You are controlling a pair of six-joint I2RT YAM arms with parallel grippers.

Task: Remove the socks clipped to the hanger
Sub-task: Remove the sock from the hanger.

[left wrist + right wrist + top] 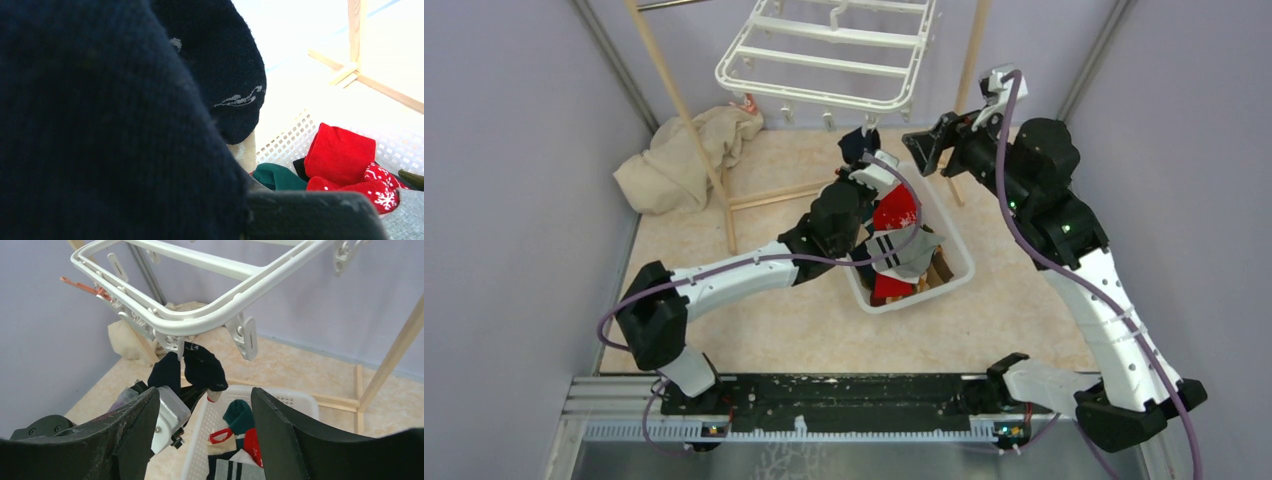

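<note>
The navy sock point(205, 367) gripped in the closed left end effector point(192, 392) should be drawn steadily down off the clip point(175, 342) above it, the right end effector point(205, 405) being open.

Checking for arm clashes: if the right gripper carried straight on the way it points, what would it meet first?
Most likely the dark navy sock clipped to the hanger, with the left gripper gripping it just below. Depth is hard to judge.
</note>
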